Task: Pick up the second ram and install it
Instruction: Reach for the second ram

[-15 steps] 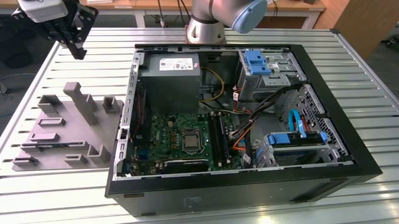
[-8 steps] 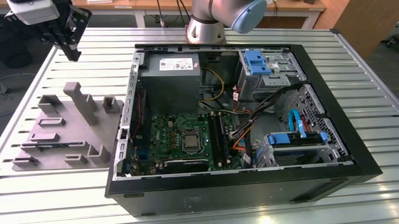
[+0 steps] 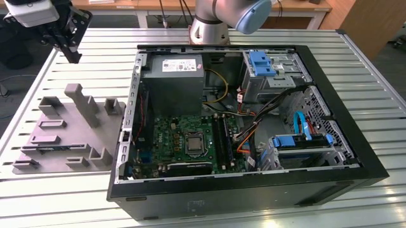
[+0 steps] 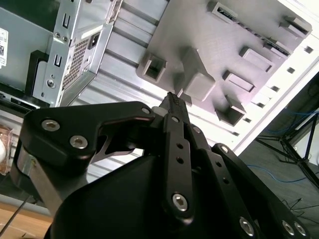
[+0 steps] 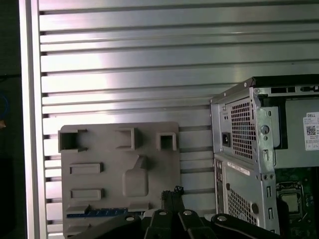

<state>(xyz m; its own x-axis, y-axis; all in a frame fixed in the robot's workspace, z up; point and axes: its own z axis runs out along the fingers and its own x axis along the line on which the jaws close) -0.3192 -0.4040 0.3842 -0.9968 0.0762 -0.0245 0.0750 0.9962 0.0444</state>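
Hovering beside the open computer case [image 3: 254,194], over the far end of the grey tray [image 3: 76,137], the gripper [image 3: 73,58] has its fingers pressed together and empty. The second ram [image 5: 94,212] sits in a tray slot. Descending unopened, or grazing the upright posts [image 3: 82,102], could knock it askew.

Silver arm [image 3: 208,27], blue joint cap [image 3: 254,12]; black linkage claw [image 4: 173,101], silver screws [image 4: 180,200].

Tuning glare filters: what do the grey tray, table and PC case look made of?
Grey tray: matte plastic, probably moulded or printed; uniform grey, no glare. Table: bare metal slats, likely aluminium; bright streaky reflections. PC case: black coated outer shell, bare sheet metal inside, likely steel; punched vent holes.
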